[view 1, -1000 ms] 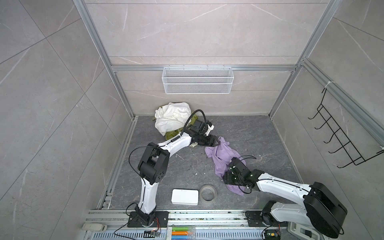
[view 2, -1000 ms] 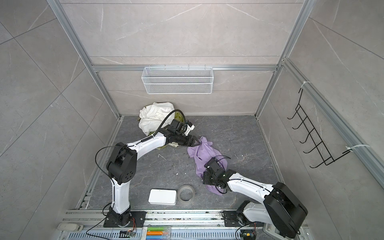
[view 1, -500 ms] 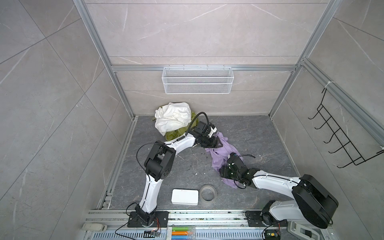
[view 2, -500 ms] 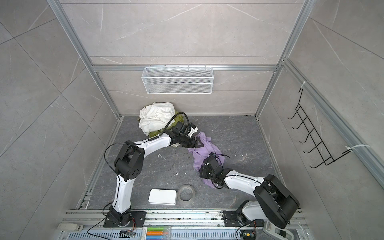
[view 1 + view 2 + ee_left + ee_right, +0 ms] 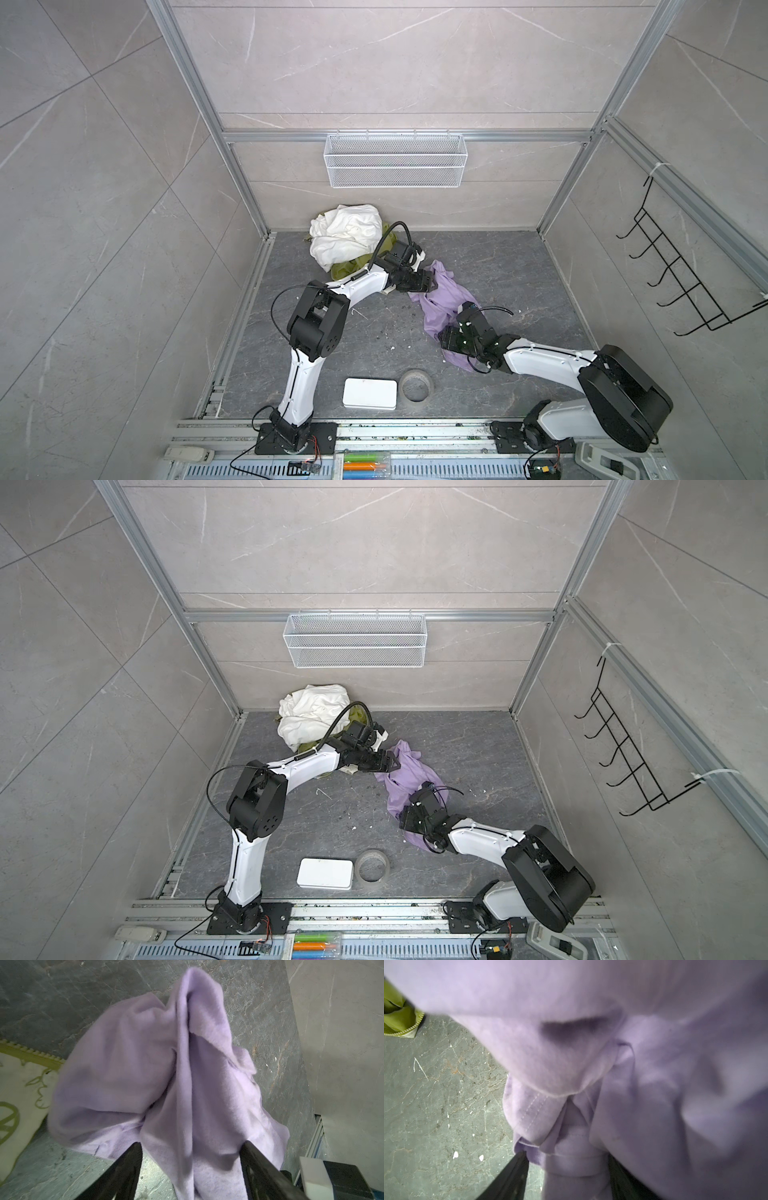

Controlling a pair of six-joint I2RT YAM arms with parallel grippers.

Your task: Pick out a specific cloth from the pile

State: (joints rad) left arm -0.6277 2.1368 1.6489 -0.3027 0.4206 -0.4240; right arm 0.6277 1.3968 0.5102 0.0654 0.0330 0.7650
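The lavender cloth [image 5: 440,295] [image 5: 405,779] lies crumpled on the dark floor, apart from the pile [image 5: 345,237] [image 5: 307,717] of white and olive-green cloths in the back left corner. My left gripper [image 5: 432,284] [image 5: 190,1145] is at the cloth's far end, open, with a fold of the cloth [image 5: 145,1064] between its wide fingers. A strip of floor shows beside one finger. My right gripper [image 5: 444,336] [image 5: 566,1154] is low over the near end, open, with a hemmed fold of the cloth [image 5: 591,1043] between its fingers.
A cream piece with olive print [image 5: 16,1084] lies beside the cloth. A white flat box [image 5: 370,393] and a tape ring [image 5: 417,384] sit near the front. A wire basket [image 5: 395,160] hangs on the back wall, a black hook rack [image 5: 681,282] on the right wall.
My left gripper has lowered at the cloth's far end. The right gripper has slid forward and left along the cloth's near end, and the cloth has bunched slightly.
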